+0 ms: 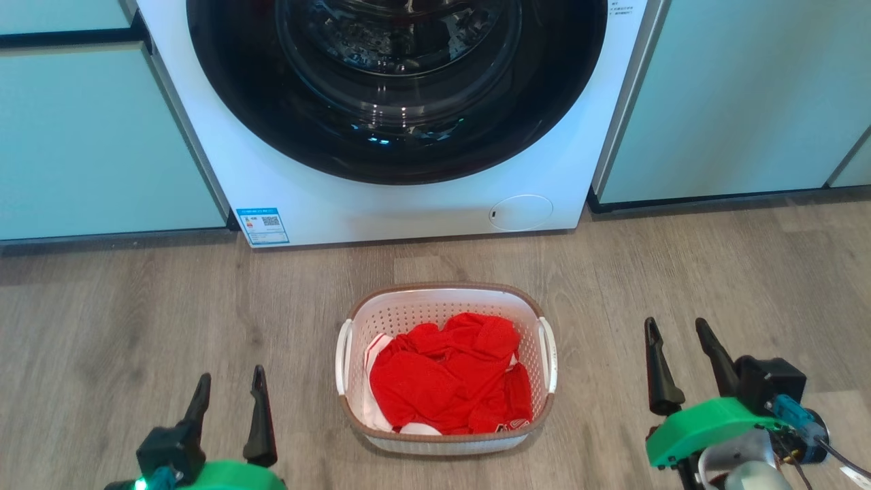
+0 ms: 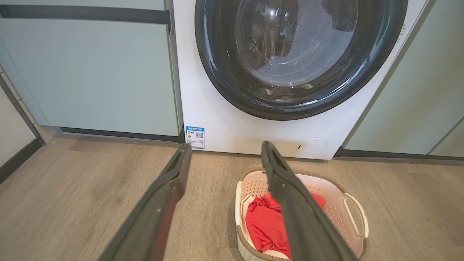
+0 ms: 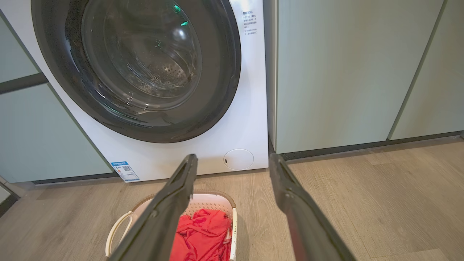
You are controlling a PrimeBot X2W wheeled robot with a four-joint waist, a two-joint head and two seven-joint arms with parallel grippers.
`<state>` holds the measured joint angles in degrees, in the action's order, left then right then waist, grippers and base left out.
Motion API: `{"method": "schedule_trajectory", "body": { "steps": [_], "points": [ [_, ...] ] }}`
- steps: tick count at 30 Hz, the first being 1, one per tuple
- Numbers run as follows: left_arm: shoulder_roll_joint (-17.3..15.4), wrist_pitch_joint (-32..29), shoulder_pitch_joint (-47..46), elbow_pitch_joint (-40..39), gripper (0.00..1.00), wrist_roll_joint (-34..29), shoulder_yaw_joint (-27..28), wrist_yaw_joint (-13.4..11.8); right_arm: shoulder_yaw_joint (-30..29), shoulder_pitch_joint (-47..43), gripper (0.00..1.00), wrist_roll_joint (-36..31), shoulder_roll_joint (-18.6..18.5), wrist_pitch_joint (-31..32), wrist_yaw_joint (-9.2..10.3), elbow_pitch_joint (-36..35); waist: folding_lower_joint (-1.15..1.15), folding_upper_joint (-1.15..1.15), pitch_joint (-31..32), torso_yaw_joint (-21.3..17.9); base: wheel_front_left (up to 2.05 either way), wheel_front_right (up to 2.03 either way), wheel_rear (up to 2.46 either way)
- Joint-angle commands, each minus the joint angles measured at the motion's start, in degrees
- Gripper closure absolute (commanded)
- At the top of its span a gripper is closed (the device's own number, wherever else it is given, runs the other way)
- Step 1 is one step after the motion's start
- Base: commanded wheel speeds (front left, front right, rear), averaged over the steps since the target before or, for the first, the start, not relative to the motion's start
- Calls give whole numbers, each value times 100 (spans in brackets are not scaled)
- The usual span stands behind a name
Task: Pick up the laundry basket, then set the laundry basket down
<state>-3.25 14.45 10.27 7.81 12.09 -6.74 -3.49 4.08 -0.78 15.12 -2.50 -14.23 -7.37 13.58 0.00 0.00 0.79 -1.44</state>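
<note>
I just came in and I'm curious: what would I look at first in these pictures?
The bright red clothes jump out first, piled in the small white laundry basket on the wooden floor in the middle. Right behind it stands a big white washing machine with a round dark door. The left gripper and right gripper wait open on either side of the basket, touching nothing.

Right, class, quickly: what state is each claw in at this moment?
Left claw: open, empty, apart from the white perforated plastic laundry basket with brown rim.
Right claw: open, empty, also apart from it.
</note>
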Motion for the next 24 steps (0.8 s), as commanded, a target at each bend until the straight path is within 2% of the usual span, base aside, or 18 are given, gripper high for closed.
{"method": "schedule_trajectory", "body": {
  "steps": [1, 3, 4, 9, 24],
  "points": [
    [36, 55, -257, -222, 0, -67, 223, 9, 117, 151, 0, 11, -38, -76, -12, -227, 0, 0, -1, -2, 0, 0, 0],
    [36, 55, -266, -268, 0, -55, 226, 27, 112, 154, 0, 16, -38, -76, -12, -233, 0, 0, -1, -4, 0, 0, 0],
    [0, -1, 0, -78, 100, 1, 7, 3, -7, 0, 100, 6, 0, 0, 0, -21, 0, 0, -1, -4, 0, 0, 0],
    [4, -31, 99, 283, 100, 32, -18, 2, 4, -130, 100, 34, 16, 15, 0, 367, 0, 0, 0, -5, 0, 0, 0],
    [-27, -242, -109, 329, 100, 1034, 96, 132, -62, -34, 100, 1011, -37, 213, -2, 324, 0, 0, -12, 13, 0, 0, 0]
  ]
}}
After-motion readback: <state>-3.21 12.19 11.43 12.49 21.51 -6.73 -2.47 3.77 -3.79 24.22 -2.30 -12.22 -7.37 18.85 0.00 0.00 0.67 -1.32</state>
